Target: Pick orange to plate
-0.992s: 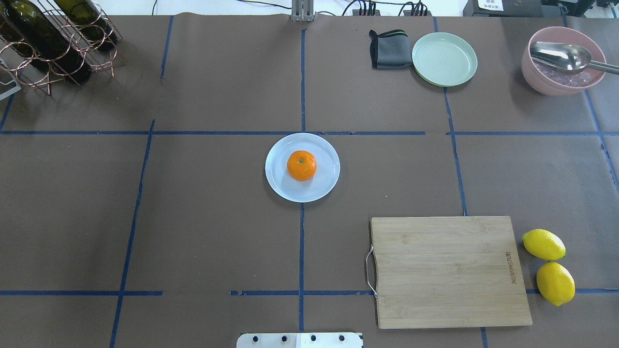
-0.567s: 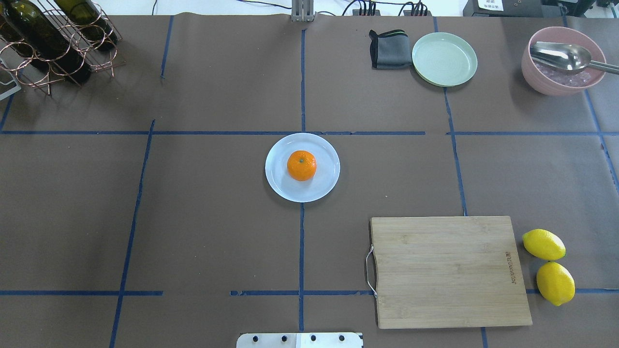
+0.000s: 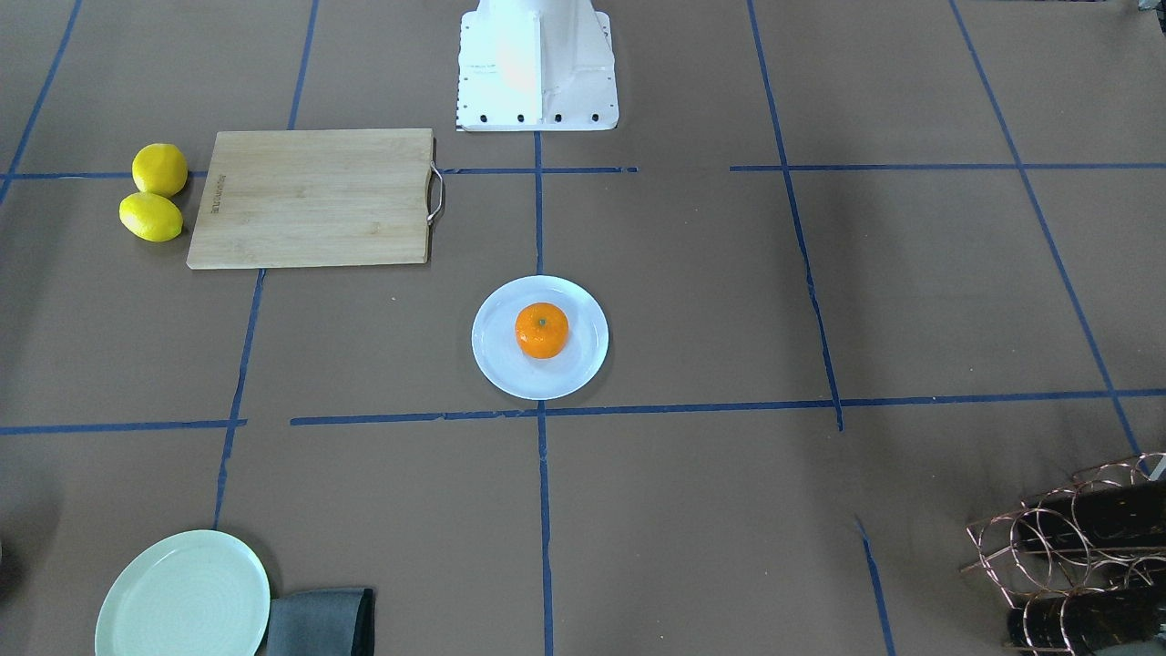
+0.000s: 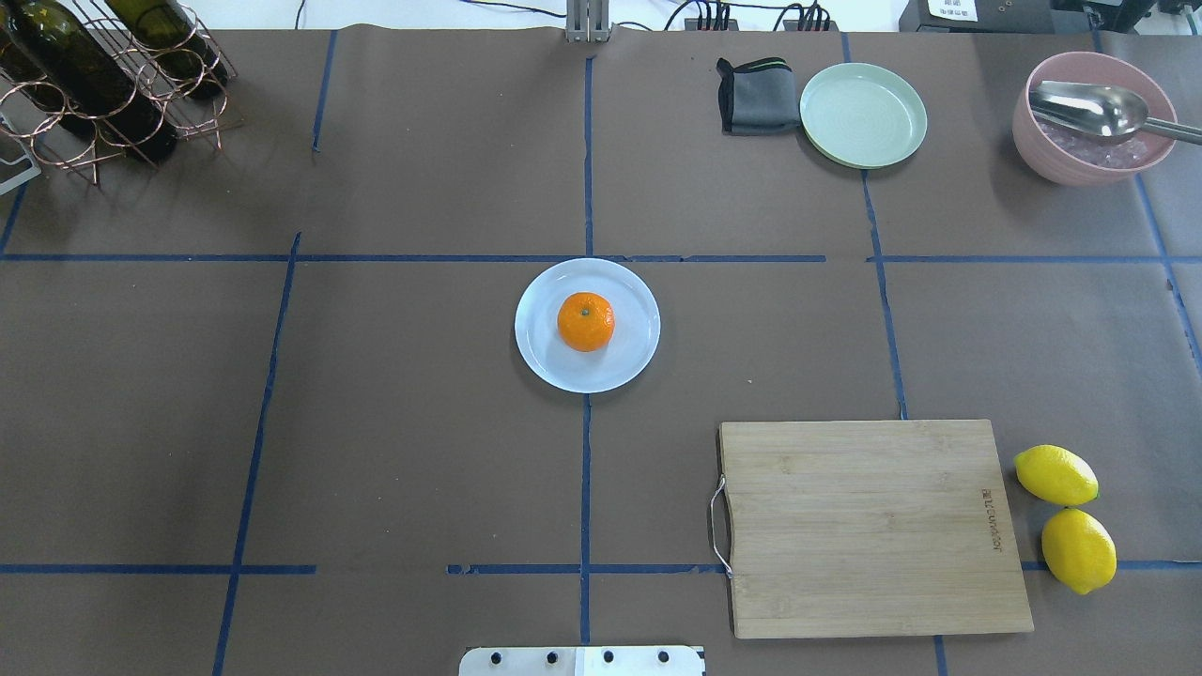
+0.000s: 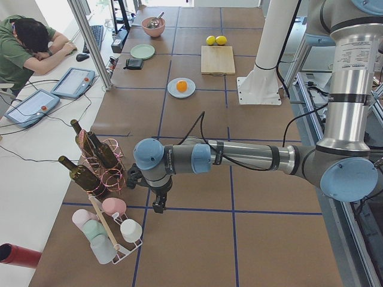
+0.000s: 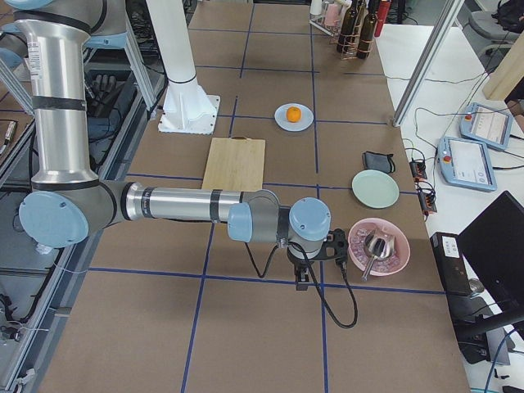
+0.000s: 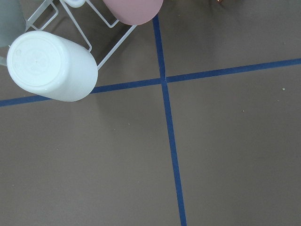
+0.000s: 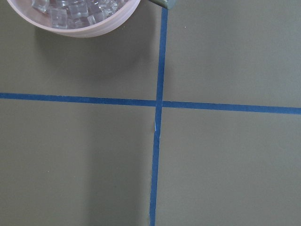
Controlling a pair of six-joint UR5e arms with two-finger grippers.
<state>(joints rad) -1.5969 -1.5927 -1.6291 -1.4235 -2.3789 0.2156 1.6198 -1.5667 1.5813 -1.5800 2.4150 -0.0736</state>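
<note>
The orange [image 4: 586, 322] rests on the pale bluish-white plate [image 4: 631, 361] at the table's centre, also seen in the front-facing view as orange [image 3: 542, 330] on plate [image 3: 496, 357]. No arm is near it. My left gripper [image 5: 158, 206] hangs high over the table far out beside the cup rack. My right gripper [image 6: 301, 278] hangs high next to the pink bowl at the other end. Both show only in the side views, so I cannot tell whether they are open or shut. The wrist views show no fingers.
A bamboo cutting board [image 4: 869, 526] lies front right with two lemons [image 4: 1056, 475] beside it. A mint-green plate [image 4: 863, 115], grey cloth [image 4: 756, 97] and pink bowl [image 4: 1094, 127] of ice with a spoon stand at the back right. A wine rack [image 4: 103, 75] stands back left.
</note>
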